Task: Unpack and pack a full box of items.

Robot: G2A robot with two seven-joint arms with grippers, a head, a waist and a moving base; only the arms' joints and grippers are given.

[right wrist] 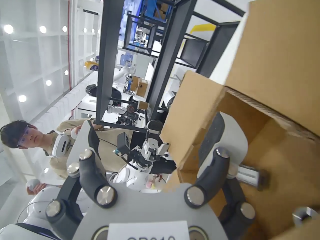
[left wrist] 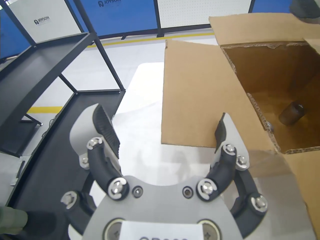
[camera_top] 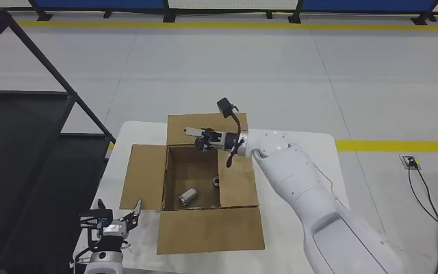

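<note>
a small cylinder point(camera_top: 188, 197) is seen lying on the floor of the open box point(camera_top: 209, 231), judged stiff, smooth and apt to roll, best pinched across its middle, while the right gripper point(camera_top: 197, 137) is held spread at the far rim and the left gripper point(camera_top: 118, 214) is spread beside the box.

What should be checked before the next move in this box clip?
1. Box flaps open: ok.
2. Right claw open, empty: ok.
3. Left claw open, empty: ok.
4. Box emptied: not ok; a dark cylinder and a small metal piece lie on its floor.
5. Right claw above an item: not ok; it hangs at the far wall.
6. Height above the items: cannot tell.
</note>
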